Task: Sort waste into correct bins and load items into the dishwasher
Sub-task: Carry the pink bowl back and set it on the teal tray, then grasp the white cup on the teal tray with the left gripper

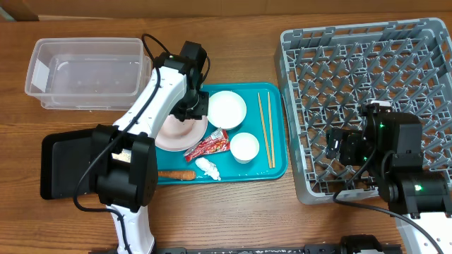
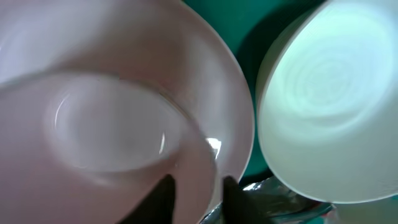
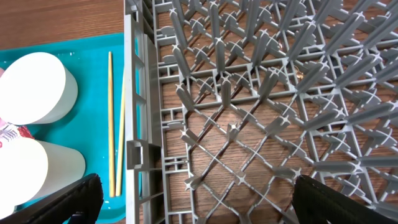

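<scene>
The pinkish-white plate lies on the left of the teal tray. My left gripper is partly open over the plate's right rim, one finger inside, one outside. Next to it stands the white bowl. The red wrapper, a white cup, the tissue, the orange stick and the chopsticks lie on the tray. My right gripper is open and empty over the grey rack.
The teal tray sits mid-table, touching the rack's left wall. The clear tub stands at the back left. The black tray lies front left, partly under my left arm.
</scene>
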`<action>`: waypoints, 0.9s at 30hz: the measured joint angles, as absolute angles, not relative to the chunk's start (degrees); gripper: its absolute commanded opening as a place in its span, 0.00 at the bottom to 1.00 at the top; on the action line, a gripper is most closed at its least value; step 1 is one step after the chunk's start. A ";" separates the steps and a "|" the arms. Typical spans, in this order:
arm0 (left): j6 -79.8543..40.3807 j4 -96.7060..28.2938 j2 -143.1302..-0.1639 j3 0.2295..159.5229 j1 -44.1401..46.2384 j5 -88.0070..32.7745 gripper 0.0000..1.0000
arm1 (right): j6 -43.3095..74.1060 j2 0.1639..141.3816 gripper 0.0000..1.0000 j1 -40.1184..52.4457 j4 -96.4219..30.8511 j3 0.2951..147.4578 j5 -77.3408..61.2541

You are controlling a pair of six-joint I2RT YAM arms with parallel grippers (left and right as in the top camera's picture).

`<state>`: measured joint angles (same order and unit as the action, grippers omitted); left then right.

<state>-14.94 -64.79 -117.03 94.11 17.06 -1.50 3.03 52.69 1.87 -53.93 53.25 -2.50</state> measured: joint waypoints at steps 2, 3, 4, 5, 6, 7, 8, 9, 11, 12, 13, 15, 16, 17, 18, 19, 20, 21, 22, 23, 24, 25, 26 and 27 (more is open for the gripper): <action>-15.09 -64.82 -117.03 94.11 17.06 -2.28 0.41 | 3.03 52.69 1.00 1.87 -54.00 53.25 -2.50; -15.09 -64.82 -117.03 94.11 17.06 -2.92 0.42 | 3.03 52.66 1.00 1.87 -54.00 53.25 -2.52; -15.11 -64.88 -117.03 94.11 17.06 -3.64 0.43 | 3.01 52.66 1.00 1.87 -54.00 53.25 -2.50; -15.07 -65.14 -117.03 94.15 17.06 -4.51 0.43 | 3.03 52.66 1.00 1.87 -54.00 53.25 -2.50; -15.09 -66.61 -117.05 94.65 17.06 -5.96 0.45 | 3.05 52.66 1.00 1.87 -53.98 53.25 -2.50; -15.11 -67.51 -117.08 95.09 17.06 -6.74 0.47 | 3.05 52.69 1.00 1.87 -54.02 53.25 -2.50; -15.11 -68.86 -117.08 96.16 17.06 -7.90 0.49 | 3.03 52.69 1.00 1.87 -54.00 53.25 -2.50; -15.07 -69.97 -117.08 98.63 17.26 -9.69 0.52 | 3.05 52.69 1.00 1.87 -53.98 53.25 -2.50; -14.46 -69.93 -116.81 102.67 17.87 -11.88 0.65 | 3.05 52.66 1.00 1.87 -54.00 53.25 -2.50; -14.02 -69.84 -116.51 104.07 18.48 -12.47 0.64 | 3.03 52.66 1.00 1.87 -53.98 53.25 -2.48; -13.17 -69.84 -115.77 105.56 19.92 -13.30 0.62 | 3.03 52.66 1.00 1.87 -54.00 53.25 -2.52; -12.69 -71.33 -114.85 106.52 22.81 -14.39 0.58 | 3.03 52.69 1.00 1.87 -54.00 53.25 -2.52; -12.12 -72.66 -114.74 106.59 24.49 -14.66 0.58 | 3.01 52.66 1.00 1.87 -54.11 53.25 -2.52; -11.90 -74.91 -114.76 106.50 26.11 -14.92 0.57 | 3.03 52.69 1.00 1.87 -54.28 53.25 -2.50; -11.84 -75.94 -114.76 106.43 26.96 -15.03 0.56 | 3.03 52.66 1.00 1.87 -54.68 53.25 -2.50; -11.84 -77.34 -114.76 106.10 28.21 -15.14 0.55 | 3.03 52.69 1.00 1.87 -55.02 53.25 -2.52; -11.79 -77.58 -114.76 105.69 28.69 -15.27 0.53 | 3.05 52.69 1.00 1.87 -55.05 53.25 -2.50; -11.81 -77.71 -114.76 104.64 29.26 -15.27 0.52 | 3.03 52.69 1.00 1.87 -55.09 53.25 -2.50; -11.81 -77.78 -114.76 103.24 29.65 -15.25 0.51 | 3.03 52.69 1.00 1.87 -55.07 53.25 -2.50; -11.86 -77.58 -114.76 101.56 29.95 -15.11 0.50 | 3.01 52.69 1.00 1.87 -55.09 53.25 -2.50; -11.92 -77.21 -114.76 100.29 30.04 -14.83 0.50 | 3.03 52.69 1.00 1.87 -55.09 53.25 -2.50; -12.08 -76.20 -114.76 98.50 30.15 -14.57 0.44 | 3.03 52.66 1.00 1.87 -55.11 53.25 -2.50; -12.10 -75.20 -114.76 97.12 30.15 -14.37 0.39 | 3.03 52.66 1.00 1.87 -55.16 53.25 -2.48; -12.10 -73.89 -114.76 95.55 30.13 -14.28 0.28 | 3.03 52.66 1.00 1.87 -55.22 53.25 -2.50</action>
<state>-12.10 -73.89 -114.76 95.55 30.13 -14.28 3.03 52.66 1.87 -55.22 53.25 -2.50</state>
